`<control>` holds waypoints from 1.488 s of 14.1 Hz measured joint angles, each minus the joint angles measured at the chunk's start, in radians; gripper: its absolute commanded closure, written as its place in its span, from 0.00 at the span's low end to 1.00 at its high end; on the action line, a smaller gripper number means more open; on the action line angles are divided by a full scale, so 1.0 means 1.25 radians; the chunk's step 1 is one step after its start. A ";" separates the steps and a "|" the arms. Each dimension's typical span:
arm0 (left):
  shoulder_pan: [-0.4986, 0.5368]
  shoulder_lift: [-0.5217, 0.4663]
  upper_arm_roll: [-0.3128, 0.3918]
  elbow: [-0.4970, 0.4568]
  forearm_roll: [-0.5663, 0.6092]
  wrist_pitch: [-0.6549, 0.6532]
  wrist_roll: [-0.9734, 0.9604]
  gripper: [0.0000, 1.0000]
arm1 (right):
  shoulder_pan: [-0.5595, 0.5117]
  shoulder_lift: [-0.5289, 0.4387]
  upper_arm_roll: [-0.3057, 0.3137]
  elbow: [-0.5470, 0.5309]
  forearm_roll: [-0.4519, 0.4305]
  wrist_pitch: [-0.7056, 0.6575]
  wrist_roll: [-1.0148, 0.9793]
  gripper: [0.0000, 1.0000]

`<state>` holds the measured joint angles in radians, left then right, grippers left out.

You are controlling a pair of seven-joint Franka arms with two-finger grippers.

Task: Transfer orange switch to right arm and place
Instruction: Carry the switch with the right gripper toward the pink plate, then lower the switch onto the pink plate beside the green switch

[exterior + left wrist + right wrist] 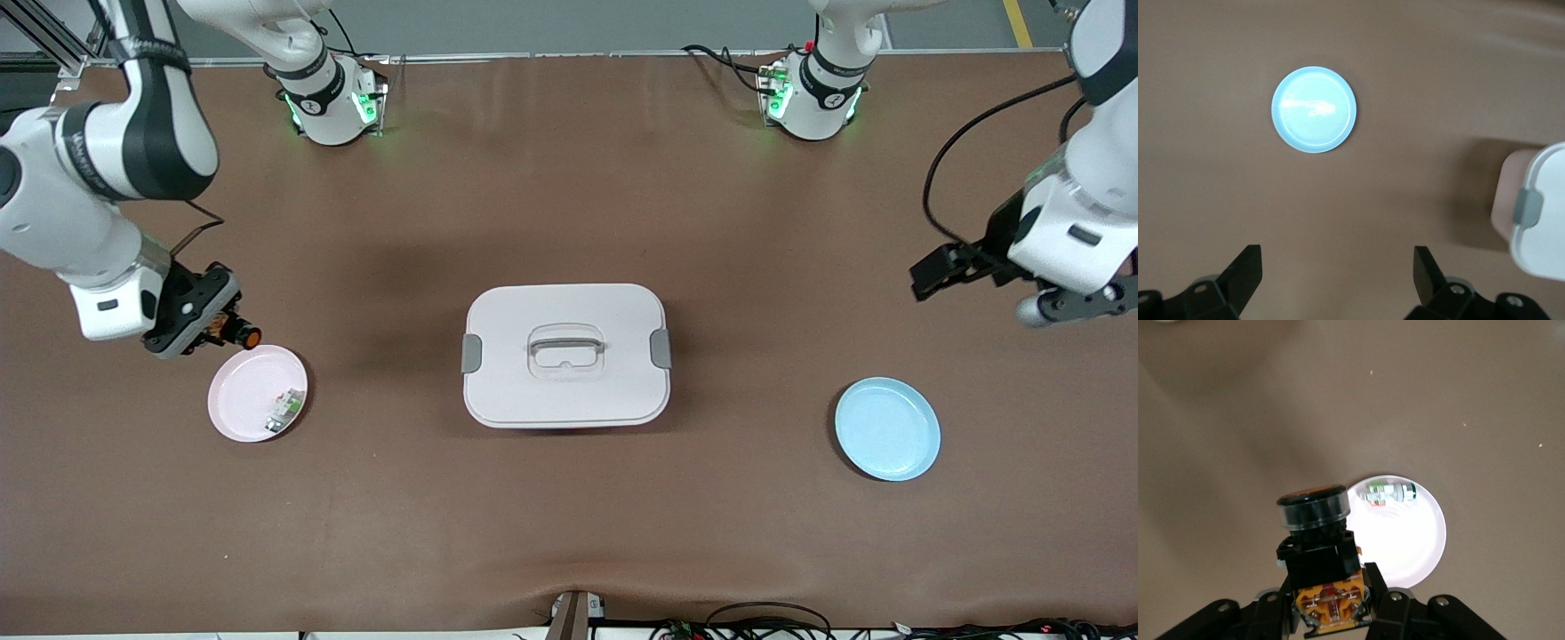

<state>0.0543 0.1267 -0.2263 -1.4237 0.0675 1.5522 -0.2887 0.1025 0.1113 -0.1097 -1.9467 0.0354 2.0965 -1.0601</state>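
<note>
The stubby black cylindrical orange switch (1317, 547) with its round orange end is clamped in the right gripper (216, 327), hanging high above the round pink plate (242, 400) below it, which holds a small white-and-green component (284, 407). The left gripper (1337, 275) moves with fingers spread apart, above bare brown table near the round light-blue plate (1314, 109).
</note>
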 measured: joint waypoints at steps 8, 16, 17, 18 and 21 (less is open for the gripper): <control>-0.021 -0.147 0.050 -0.139 -0.025 -0.018 0.044 0.00 | -0.083 0.202 0.001 0.078 0.000 0.061 -0.187 1.00; -0.022 -0.152 0.051 -0.134 -0.026 -0.056 0.087 0.00 | -0.114 0.305 0.001 0.084 0.000 0.151 -0.288 1.00; -0.023 -0.152 0.051 -0.134 -0.026 -0.059 0.087 0.00 | -0.115 0.316 0.001 0.085 0.000 0.162 -0.300 1.00; -0.023 -0.152 0.051 -0.134 -0.026 -0.062 0.087 0.00 | -0.116 0.327 0.001 0.085 0.000 0.170 -0.311 1.00; -0.024 -0.153 0.051 -0.133 -0.027 -0.079 0.087 0.00 | -0.120 0.360 0.001 0.095 0.000 0.176 -0.325 1.00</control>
<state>0.0243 -0.0648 -0.1631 -1.5902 0.0344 1.4538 -0.1800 -0.0480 0.5619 -0.1085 -1.8280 0.0349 2.3162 -1.4660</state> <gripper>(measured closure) 0.000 0.590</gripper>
